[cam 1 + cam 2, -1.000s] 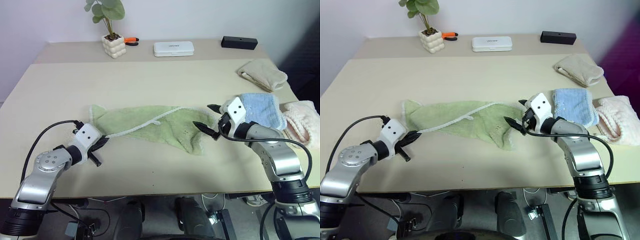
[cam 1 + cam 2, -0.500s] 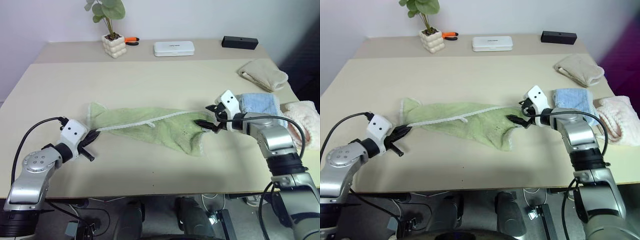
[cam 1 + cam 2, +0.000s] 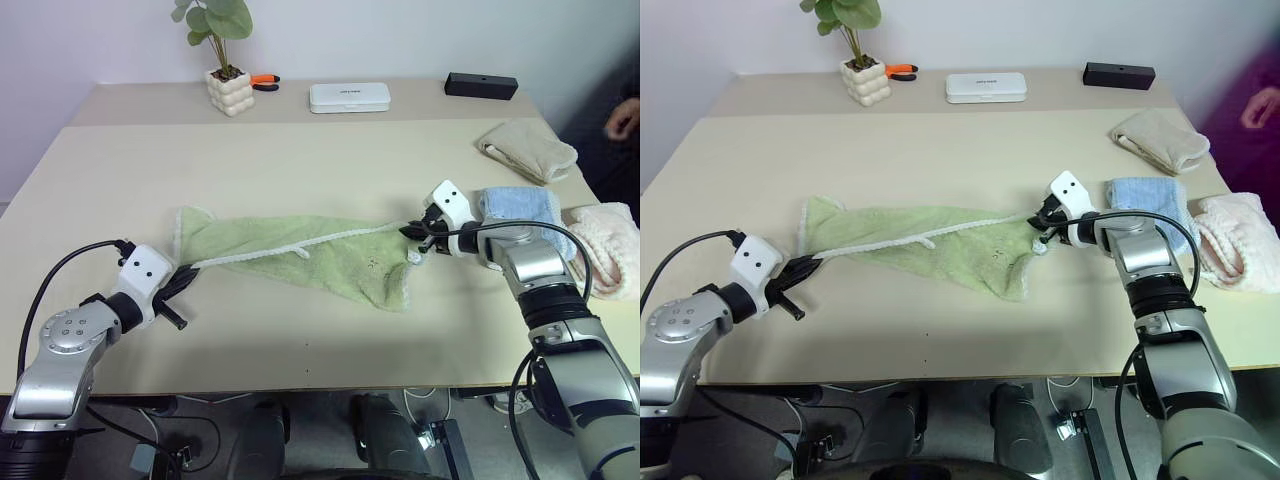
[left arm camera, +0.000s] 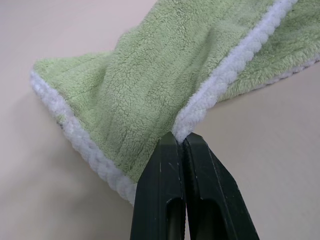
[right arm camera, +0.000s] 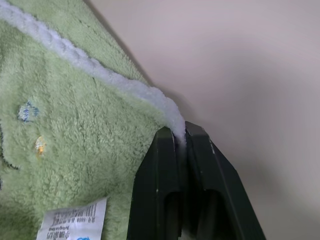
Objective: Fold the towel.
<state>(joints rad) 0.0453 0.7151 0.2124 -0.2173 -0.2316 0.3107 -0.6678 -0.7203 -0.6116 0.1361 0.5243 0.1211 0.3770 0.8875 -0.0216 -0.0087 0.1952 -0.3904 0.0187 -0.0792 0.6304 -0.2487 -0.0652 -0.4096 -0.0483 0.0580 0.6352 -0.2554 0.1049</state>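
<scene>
I see a beige table [image 3: 300,150] filling the frame, a second table [image 3: 130,100] behind it, and a pale wall [image 3: 400,35] along the top.

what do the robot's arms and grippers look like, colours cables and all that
Both arms are silver-grey metal with black joint rings. Each wrist carries a small white block with two dark dots. The left gripper and right gripper each have two black tapered fingers. A black cable loops along each forearm.
</scene>
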